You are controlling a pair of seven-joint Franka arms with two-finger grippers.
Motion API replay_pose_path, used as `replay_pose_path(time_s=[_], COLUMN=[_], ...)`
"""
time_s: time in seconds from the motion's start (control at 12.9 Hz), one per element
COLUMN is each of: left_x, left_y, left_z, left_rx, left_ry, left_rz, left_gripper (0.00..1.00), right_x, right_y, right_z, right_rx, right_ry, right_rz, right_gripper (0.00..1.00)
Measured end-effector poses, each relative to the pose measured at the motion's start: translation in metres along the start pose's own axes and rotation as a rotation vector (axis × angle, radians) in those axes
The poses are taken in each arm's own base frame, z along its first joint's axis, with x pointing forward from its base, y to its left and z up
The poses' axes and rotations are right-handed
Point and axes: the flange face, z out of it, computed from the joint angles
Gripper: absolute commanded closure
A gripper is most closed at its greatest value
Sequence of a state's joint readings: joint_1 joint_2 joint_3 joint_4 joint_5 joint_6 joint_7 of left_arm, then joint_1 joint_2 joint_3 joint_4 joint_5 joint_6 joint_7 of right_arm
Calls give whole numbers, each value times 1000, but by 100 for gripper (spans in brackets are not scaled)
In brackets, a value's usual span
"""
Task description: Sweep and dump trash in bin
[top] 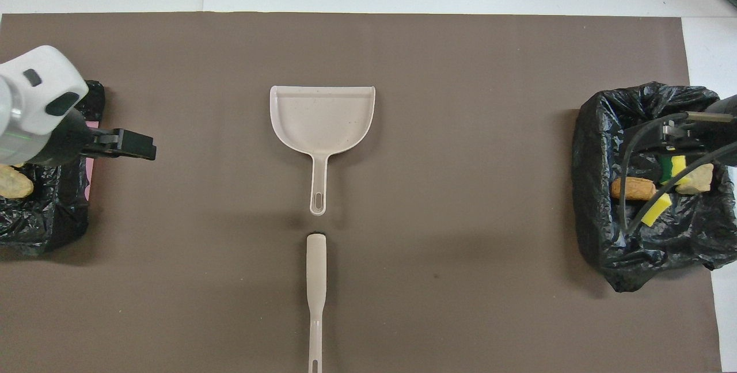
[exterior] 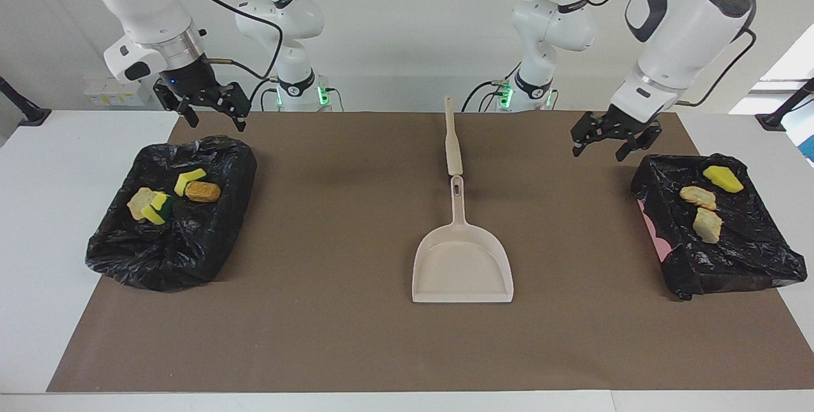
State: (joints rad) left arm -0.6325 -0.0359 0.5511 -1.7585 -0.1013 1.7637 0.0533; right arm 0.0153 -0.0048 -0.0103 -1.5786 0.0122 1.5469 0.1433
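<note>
The trash lies in two bins lined with black bags. The bin (exterior: pixel 127 253) at the right arm's end holds several lumps, among them a yellow sponge (exterior: pixel 189 178) and a tan chunk (exterior: pixel 203 192). The bin (exterior: pixel 731 266) at the left arm's end holds a yellow piece (exterior: pixel 722 178), a tan lump (exterior: pixel 697 196) and a pale lump (exterior: pixel 708 224). My right gripper (exterior: pixel 217 124) hangs open and empty over its bin. Beside the other bin, my left gripper (exterior: pixel 598 152) hovers open and empty above the mat, also in the overhead view (top: pixel 124 145).
A beige dustpan (exterior: pixel 462 266) lies flat mid-table on the brown mat (exterior: pixel 318 310), its handle toward the robots. A beige brush handle (exterior: pixel 453 138) lies in line with it, nearer the robots. White tabletop borders the mat at both ends.
</note>
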Motion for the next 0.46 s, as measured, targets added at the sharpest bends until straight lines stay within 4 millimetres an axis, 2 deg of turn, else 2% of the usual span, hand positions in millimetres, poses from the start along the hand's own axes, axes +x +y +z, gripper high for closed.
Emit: replay_pose_path(time_s=[0.15, 0.23, 0.31, 0.46], left_x=[-3, -5, -6, -8], left_y=[-41, -54, -62, -62], left_z=[-19, -30, -41, -59], left_rx=[2, 4, 6, 6], left_ry=[36, 57, 75, 82], left_rz=[14, 17, 16, 20], left_gripper=[0, 0, 0, 0], right_x=[0, 0, 0, 0], right_y=[0, 0, 0, 0], right_z=[0, 0, 0, 0], right_rx=[0, 0, 0, 0], right_ry=[0, 0, 0, 0], right_rz=[0, 0, 0, 0], right_gripper=[0, 0, 0, 0])
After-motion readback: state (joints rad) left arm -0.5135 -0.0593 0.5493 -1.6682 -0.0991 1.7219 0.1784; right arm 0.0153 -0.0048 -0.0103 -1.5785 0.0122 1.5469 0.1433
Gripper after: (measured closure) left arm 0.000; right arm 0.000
